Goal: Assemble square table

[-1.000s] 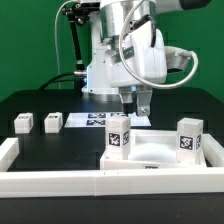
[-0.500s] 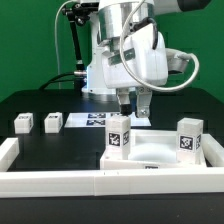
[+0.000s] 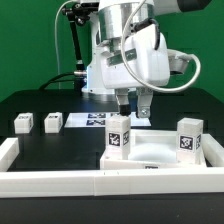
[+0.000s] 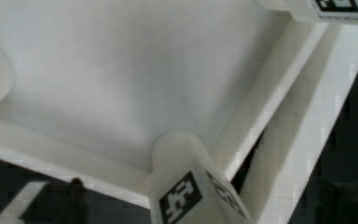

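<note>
The black counter [image 3: 40,105] carries a long white rail [image 3: 50,180] along its near edge. Behind the rail, toward the exterior view's right, the white plastic square slab [image 3: 160,152] lies rimmed side up. The gripper [image 3: 134,112] hangs over the slab's far edge, its fingers parted and holding nothing. A short white block leg [image 3: 119,133] and a second upright leg [image 3: 190,137] stand on the slab's corners. Two loose legs [image 3: 22,123] [image 3: 52,122] sit close together at the exterior view's left.
</note>
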`<move>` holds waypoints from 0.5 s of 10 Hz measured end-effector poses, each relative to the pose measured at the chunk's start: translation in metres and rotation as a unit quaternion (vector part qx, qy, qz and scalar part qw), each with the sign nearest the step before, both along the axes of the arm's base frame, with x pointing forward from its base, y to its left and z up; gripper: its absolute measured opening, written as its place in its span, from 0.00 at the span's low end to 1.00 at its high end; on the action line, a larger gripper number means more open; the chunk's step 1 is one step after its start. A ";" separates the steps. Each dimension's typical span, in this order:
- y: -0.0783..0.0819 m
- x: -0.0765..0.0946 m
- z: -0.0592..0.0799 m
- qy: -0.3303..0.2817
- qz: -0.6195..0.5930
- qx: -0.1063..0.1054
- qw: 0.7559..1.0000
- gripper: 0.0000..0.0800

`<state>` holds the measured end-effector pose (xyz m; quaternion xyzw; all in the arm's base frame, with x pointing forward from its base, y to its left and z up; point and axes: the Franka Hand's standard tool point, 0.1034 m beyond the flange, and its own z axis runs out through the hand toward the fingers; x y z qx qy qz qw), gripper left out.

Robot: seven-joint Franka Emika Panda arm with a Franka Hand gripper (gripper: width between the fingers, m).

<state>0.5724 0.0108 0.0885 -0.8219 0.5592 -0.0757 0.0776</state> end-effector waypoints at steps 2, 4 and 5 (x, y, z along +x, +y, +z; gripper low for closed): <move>0.001 -0.002 -0.001 0.001 0.092 -0.015 0.996 0.81; -0.002 -0.003 -0.001 0.001 0.141 -0.025 0.990 0.81; -0.003 -0.003 -0.001 0.000 0.173 -0.033 0.984 0.81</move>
